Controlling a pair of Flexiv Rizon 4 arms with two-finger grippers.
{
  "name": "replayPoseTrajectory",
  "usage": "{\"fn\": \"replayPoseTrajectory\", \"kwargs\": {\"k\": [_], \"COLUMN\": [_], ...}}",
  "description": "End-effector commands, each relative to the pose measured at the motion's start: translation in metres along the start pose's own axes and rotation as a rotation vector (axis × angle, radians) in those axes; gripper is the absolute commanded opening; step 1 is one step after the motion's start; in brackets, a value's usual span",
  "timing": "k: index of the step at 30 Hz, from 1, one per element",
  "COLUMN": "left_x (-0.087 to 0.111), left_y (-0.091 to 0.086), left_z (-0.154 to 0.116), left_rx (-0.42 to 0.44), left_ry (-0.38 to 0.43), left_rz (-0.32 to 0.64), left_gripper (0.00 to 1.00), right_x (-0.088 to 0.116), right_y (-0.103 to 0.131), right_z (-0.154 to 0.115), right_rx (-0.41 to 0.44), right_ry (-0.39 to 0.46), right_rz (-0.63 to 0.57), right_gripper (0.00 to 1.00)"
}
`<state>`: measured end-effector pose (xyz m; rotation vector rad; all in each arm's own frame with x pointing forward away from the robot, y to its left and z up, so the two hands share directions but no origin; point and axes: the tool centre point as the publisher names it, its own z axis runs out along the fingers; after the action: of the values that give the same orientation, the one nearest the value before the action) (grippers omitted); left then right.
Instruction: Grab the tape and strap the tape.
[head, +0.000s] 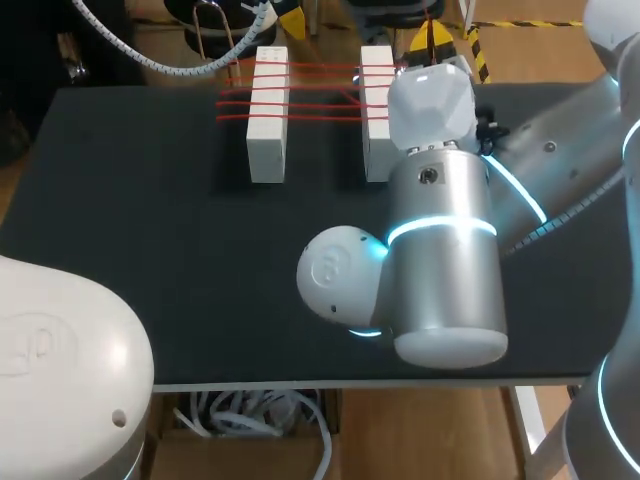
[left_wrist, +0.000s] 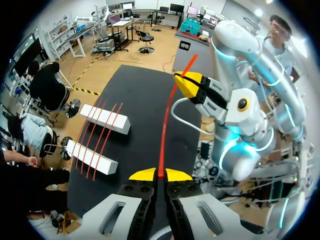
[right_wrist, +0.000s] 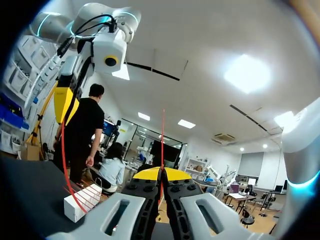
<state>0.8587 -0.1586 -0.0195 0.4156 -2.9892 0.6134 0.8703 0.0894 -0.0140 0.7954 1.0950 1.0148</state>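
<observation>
Now, left gripper: we find it clenched on red tape.
Next, right gripper: clenched on the same tape.
Lastly, red tape: runs from left gripper toward twelve o'clock, reaching right gripper.

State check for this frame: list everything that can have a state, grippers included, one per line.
left gripper: shut on the red tape.
right gripper: shut on the red tape.
red tape: held in the air, running from one gripper to the other.
white blocks: lying flat on the table, side by side, apart.
red strands: stretched across both blocks.
</observation>
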Motion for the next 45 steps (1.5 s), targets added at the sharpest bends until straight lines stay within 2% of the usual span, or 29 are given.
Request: {"fn": "replayPoseTrajectory", "kwargs": {"k": [1, 23, 27, 32, 35, 45], "left_x": [0.000, 0.000, 0.000, 0.000, 0.000, 0.000], "left_y": [0.000, 0.000, 0.000, 0.000, 0.000, 0.000], "left_z": [0.000, 0.000, 0.000, 0.000, 0.000, 0.000], "left_rx": [-0.002, -0.002, -0.002, -0.002, -0.002, -0.002], "left_ry": [0.000, 0.000, 0.000, 0.000, 0.000, 0.000], "left_rz": [0.000, 0.000, 0.000, 0.000, 0.000, 0.000], "left_gripper": [0.00, 0.00, 0.00, 0.00, 0.00, 0.00], "right_x": [-0.005, -0.005, 0.000, 0.002, 0.002, 0.005], "right_y": [0.014, 0.014, 0.024, 0.035, 0.038, 0.041], "right_z": [-0.011, -0.011, -0.008, 0.000, 0.002, -0.001], "right_rx": [0.050, 0.050, -0.061, -0.131, -0.152, -0.124], "right_ry": [-0.110, -0.110, -0.164, -0.206, -0.219, -0.208], "right_rz": [0.023, 0.023, -0.040, -0.113, -0.173, -0.390], "right_gripper": [0.00, 0.00, 0.00, 0.00, 0.00, 0.00]}}
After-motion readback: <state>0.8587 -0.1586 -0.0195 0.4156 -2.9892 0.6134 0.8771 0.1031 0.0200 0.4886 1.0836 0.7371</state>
